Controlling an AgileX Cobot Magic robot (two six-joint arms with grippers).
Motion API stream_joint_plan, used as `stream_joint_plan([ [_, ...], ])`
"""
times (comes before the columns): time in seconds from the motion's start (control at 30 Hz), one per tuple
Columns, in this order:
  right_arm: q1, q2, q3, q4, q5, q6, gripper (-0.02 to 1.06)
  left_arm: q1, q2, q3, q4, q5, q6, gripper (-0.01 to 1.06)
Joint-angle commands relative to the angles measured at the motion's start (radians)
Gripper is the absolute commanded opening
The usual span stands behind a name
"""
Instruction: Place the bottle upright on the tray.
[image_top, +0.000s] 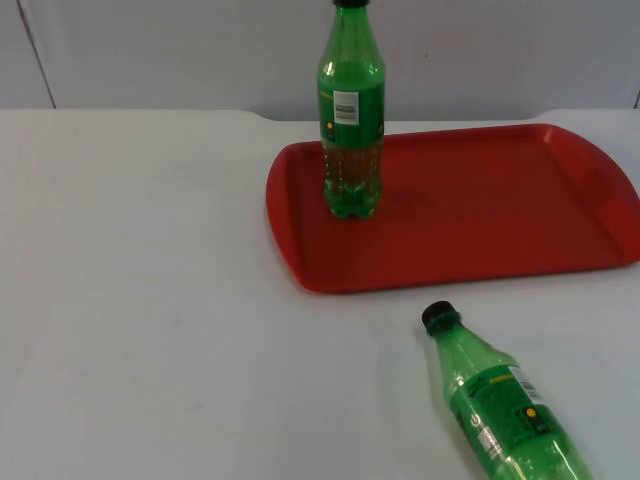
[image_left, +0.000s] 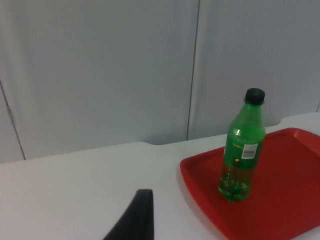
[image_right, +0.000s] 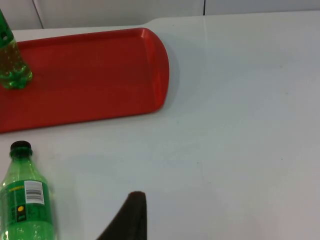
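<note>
Bottles are split: one green plastic bottle with a black cap (image_top: 351, 120) stands upright on the red plastic tray (image_top: 500, 220), the other green bottle (image_top: 500, 405) lies on its side on the white bench (image_top: 150, 300), just beside the tray's near edge. I judge the pickup not yet begun; the left arm is moving while the right waits, and I cannot tell either end effector's opening from the left fingertip (image_left: 137, 217) or right fingertip (image_right: 130, 215). Next I'd bring the right end effector to the lying bottle's body.
</note>
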Motion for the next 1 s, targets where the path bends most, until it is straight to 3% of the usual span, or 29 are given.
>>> stream_joint_plan([
  [0.0,-0.008,-0.003,0.007,0.003,-0.001,-0.005,1.05,0.001,-0.074,0.024,-0.022,0.045,0.001,1.05],
  [0.7,-0.008,-0.003,0.007,0.003,-0.001,-0.005,1.05,0.001,-0.473,0.028,0.048,0.450,0.001,1.05],
  [0.8,-0.008,-0.003,0.007,0.003,-0.001,-0.005,1.05,0.001,-0.473,0.035,0.073,0.552,-0.021,1.05],
  [0.97,-0.008,-0.003,0.005,0.003,-0.001,-0.003,1.05,0.001,-0.473,0.110,0.080,0.557,-0.021,1.05],
])
